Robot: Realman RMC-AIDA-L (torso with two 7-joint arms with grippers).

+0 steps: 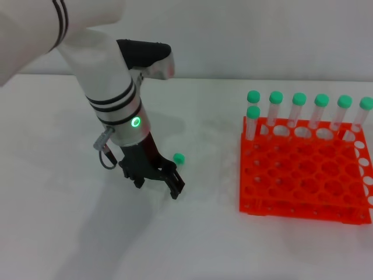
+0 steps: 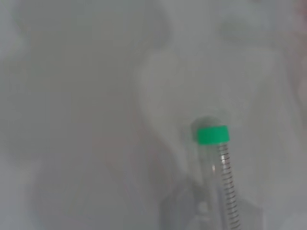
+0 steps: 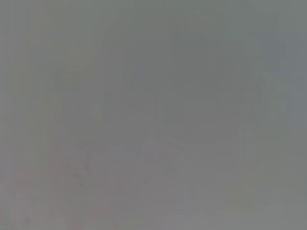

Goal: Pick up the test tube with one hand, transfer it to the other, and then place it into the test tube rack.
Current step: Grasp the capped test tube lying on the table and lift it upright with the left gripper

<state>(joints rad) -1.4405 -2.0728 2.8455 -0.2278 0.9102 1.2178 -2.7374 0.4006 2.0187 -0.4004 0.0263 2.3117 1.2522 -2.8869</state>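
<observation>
The test tube lies on the white table; in the head view only its green cap (image 1: 179, 157) shows, just beside my left gripper (image 1: 157, 184). The clear body is hidden behind the black fingers. The left gripper points down at the table, its fingers spread on either side of the tube's body. The left wrist view shows the tube (image 2: 221, 167) close up, its cap (image 2: 213, 135) pointing away. The orange test tube rack (image 1: 303, 181) stands at the right. The right gripper is out of view, and the right wrist view shows only a blank grey field.
Several other green-capped tubes (image 1: 299, 108) stand upright in the rack's back row, with one (image 1: 253, 119) just in front of it at the left corner. White table (image 1: 70, 233) lies between the left gripper and the rack.
</observation>
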